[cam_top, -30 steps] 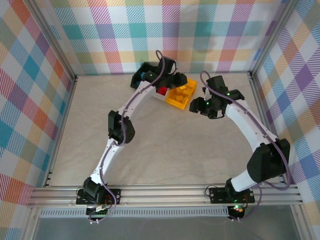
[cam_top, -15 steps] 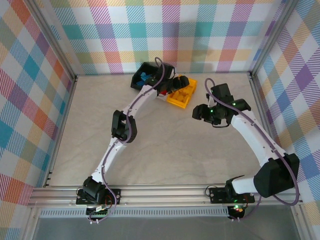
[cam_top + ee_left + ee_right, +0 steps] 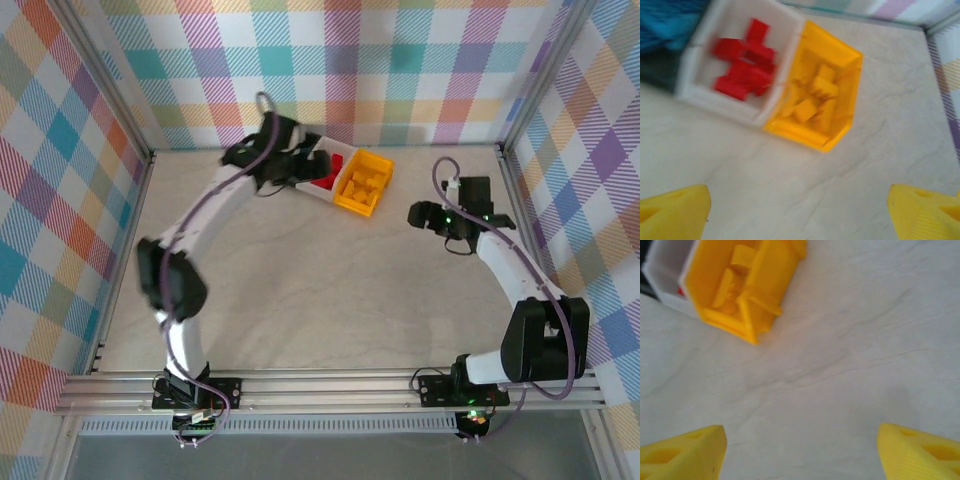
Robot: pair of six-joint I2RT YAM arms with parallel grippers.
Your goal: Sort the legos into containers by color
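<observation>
In the left wrist view, red legos [image 3: 742,70] are seen heaped in the white bin [image 3: 727,107] at the upper left of the frame, blurred, bright and blocky. Orange-yellow legos [image 3: 812,97] are seen lying in the orange-yellow bin [image 3: 800,136] joined to its right. A dark bin [image 3: 654,80], with something blue above it, is glimpsed at the left edge. In the top view the row is placed at the upper middle of the pale marbled surface [image 3: 300,280]. The left hand [image 3: 800,220] is held spread above the surface with nothing in it. The right hand [image 3: 800,455] is likewise spread wide and empty.
</observation>
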